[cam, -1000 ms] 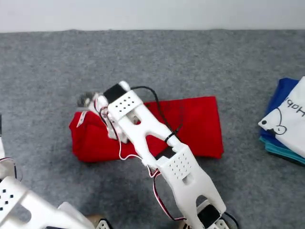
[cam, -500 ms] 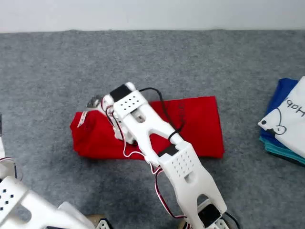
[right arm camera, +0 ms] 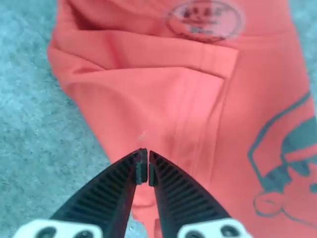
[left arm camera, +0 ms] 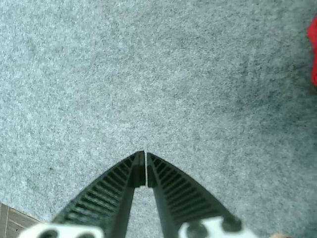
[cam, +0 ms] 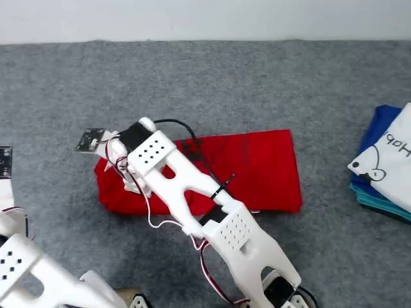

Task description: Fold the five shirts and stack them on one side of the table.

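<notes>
Right gripper, we saw, closed empty over the folded red shirt, left gripper closed likewise over grey table

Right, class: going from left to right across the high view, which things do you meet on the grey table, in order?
left arm → red shirt → stack of folded shirts
</notes>
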